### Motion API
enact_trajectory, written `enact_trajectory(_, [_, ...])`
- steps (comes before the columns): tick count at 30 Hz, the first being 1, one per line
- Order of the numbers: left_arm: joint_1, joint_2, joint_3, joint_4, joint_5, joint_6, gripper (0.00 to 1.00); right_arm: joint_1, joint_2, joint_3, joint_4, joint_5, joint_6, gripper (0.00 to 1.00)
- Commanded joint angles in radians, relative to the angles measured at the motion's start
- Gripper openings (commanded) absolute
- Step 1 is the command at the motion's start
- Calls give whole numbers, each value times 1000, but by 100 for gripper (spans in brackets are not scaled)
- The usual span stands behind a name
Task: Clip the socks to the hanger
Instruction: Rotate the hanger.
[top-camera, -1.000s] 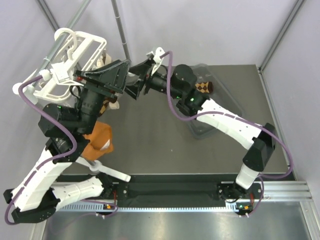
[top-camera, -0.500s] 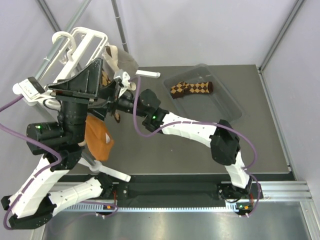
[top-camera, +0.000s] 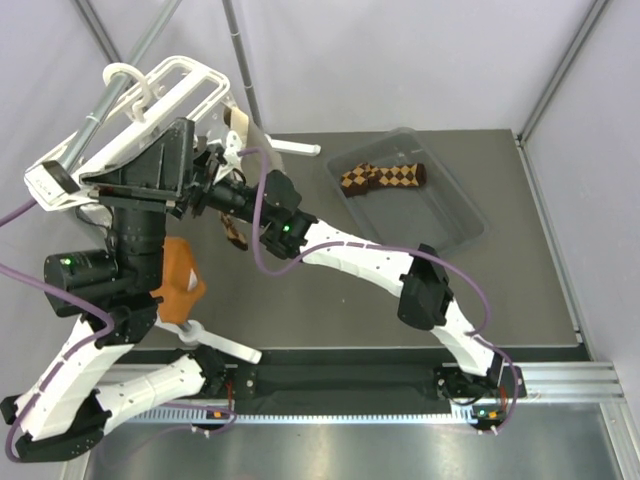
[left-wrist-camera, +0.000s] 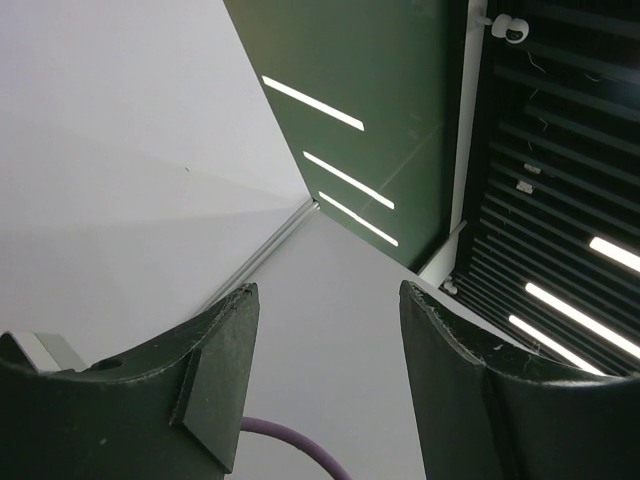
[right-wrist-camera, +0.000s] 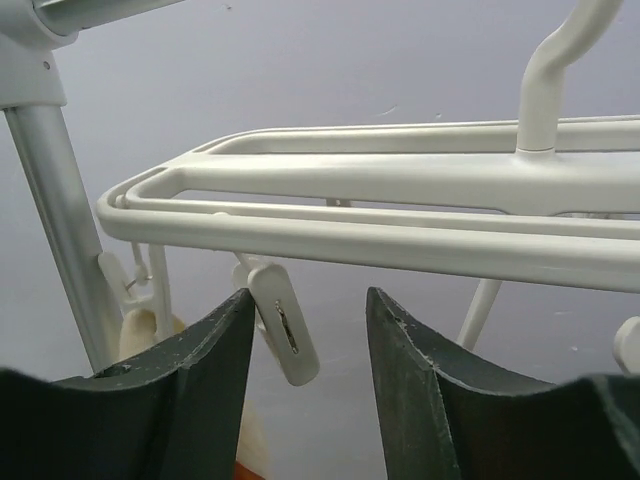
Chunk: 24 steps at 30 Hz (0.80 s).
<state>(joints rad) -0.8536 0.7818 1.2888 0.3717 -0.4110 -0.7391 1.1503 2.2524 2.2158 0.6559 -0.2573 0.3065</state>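
The white hanger (top-camera: 170, 88) hangs at the far left from a grey pole. One argyle sock (top-camera: 385, 178) lies in the clear bin. A piece of a second argyle sock (top-camera: 233, 232) dangles below my right arm; what holds it is hidden. My right gripper (top-camera: 205, 172) is open and empty under the hanger frame (right-wrist-camera: 400, 245), with a dangling white clip (right-wrist-camera: 285, 325) between its fingers, close to the left finger (right-wrist-camera: 200, 380). My left gripper (top-camera: 135, 182) is raised beside the hanger, open and empty, and points up at wall and ceiling (left-wrist-camera: 325, 300).
A clear plastic bin (top-camera: 455, 215) stands at the back right. A plain orange sock (top-camera: 180, 280) hangs by my left arm. A grey-beige sock (top-camera: 240, 125) hangs at the hanger's right end. The grey metal pole (right-wrist-camera: 50, 210) stands left of the clip.
My right arm has swung left from near the bin to under the hanger. My left gripper has shifted left and up. The orange sock has moved slightly left.
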Motion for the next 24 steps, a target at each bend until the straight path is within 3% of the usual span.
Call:
enact_trajectory(1, [-2, -16, 4, 0, -12, 7, 63, 25, 15, 42, -4, 26, -26, 48])
enact_trajectory(5, [-2, -16, 4, -8, -20, 17, 63, 26, 18, 30, 1, 15, -30, 61])
enact_trajectory(19, [-2, -7, 18, -40, -28, 30, 63, 42, 55, 87, -13, 9, -33, 63])
enact_trajectory(24, [-2, -13, 18, -73, -32, 30, 62, 31, -8, -5, -33, 130, -87, 62])
